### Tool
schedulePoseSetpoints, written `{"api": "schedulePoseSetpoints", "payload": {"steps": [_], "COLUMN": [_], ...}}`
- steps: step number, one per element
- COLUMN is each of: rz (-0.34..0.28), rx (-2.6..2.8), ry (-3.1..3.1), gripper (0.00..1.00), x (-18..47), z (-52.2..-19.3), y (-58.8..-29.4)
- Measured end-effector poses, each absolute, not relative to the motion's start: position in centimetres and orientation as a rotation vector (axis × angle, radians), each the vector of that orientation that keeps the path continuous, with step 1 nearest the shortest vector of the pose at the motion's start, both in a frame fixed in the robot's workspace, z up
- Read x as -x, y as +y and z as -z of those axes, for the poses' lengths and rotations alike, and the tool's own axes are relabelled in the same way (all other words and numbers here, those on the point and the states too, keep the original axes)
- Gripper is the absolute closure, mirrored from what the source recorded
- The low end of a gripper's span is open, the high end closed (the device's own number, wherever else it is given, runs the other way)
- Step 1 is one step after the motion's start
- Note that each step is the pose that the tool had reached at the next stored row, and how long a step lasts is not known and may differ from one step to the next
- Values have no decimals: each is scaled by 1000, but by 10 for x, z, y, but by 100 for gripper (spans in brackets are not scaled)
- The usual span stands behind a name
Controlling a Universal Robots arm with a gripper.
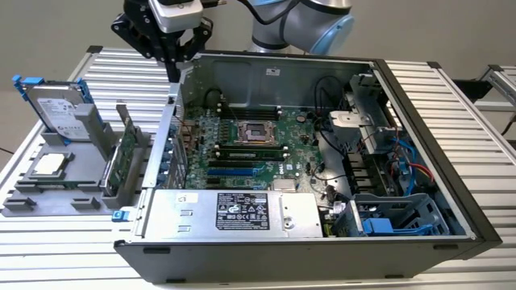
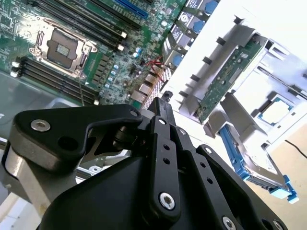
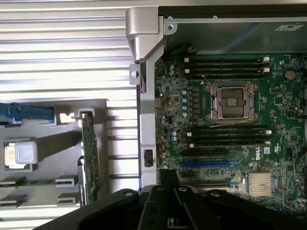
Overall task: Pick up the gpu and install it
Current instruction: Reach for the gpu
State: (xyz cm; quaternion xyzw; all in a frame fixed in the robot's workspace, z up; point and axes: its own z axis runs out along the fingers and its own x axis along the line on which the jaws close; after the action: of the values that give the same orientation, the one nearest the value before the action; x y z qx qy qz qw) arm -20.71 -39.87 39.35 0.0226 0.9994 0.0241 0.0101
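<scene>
The gpu (image 1: 121, 158) stands on its long edge in a slot of the grey holder (image 1: 48, 202), green board showing, just outside the computer case's wall on the exterior view's left. Both wrist views show it as a thin green card (image 2: 224, 76) (image 3: 89, 158). My gripper (image 1: 171, 71) hangs above the case's back corner, higher than the gpu and apart from it. Its black fingers (image 2: 162, 108) are pressed together with nothing between them. The open case (image 1: 419, 109) lies on its side with the motherboard (image 1: 241, 145) and blue expansion slots (image 3: 204, 163) exposed.
A silver hard drive with blue trim (image 1: 60, 112) and a square silver CPU chip (image 1: 50, 164) sit in the same grey holder. The power supply (image 1: 241, 211) fills the case's near side, with cables and a drive cage (image 1: 395, 217) on the exterior view's right. The ribbed metal table (image 1: 121, 66) surrounds everything.
</scene>
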Motion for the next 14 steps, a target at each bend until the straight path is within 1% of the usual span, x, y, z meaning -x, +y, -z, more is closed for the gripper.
{"api": "schedulePoseSetpoints", "payload": {"steps": [14], "rz": [-75], "rx": [-70], "ry": [3120], "gripper": [100], "x": [220], "z": [-393], "y": [-399]}}
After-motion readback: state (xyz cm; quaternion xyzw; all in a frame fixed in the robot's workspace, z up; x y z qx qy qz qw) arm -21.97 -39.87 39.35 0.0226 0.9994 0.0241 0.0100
